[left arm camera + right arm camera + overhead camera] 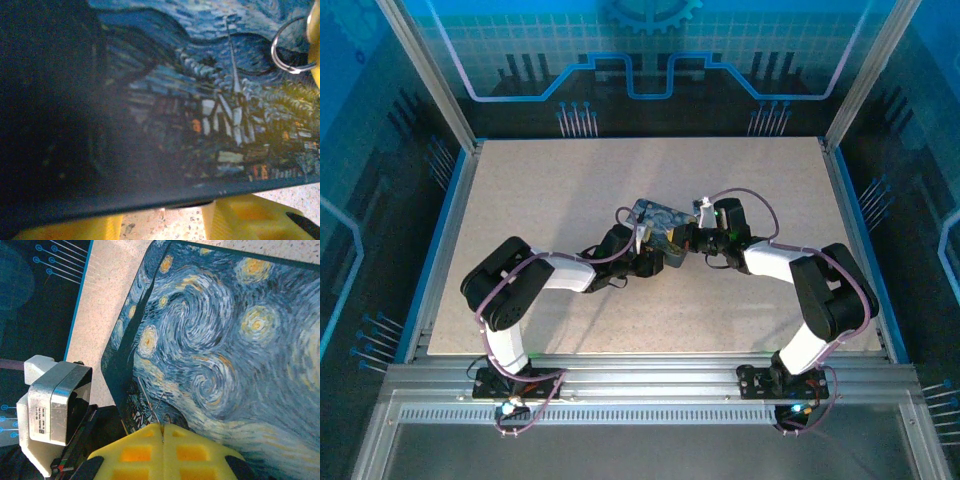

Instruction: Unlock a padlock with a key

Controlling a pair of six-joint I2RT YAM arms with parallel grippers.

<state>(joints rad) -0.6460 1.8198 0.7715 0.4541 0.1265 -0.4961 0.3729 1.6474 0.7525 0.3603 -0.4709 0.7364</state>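
Observation:
The dark-blue starry-night tin (658, 222) lies mid-table between both grippers. My right gripper (162, 425) is shut at the tin's village end, pinching a thin silver key ring (166, 416). In the left wrist view that ring (290, 47) hangs over the painted lid (200, 100). The key itself is hidden between the pads, and the padlock is out of view. My left gripper (160, 222) sits at the tin's near edge. Its yellow fingers (245, 220) stand wide apart with bare table between them, and the tin's edge hides their tips.
The speckled table (570, 190) spreads around the tin inside a blue-edged frame. The left arm's wrist camera housing (55, 400) sits close beside the right gripper. Both grippers (640, 248) (695, 238) crowd the tin from left and right.

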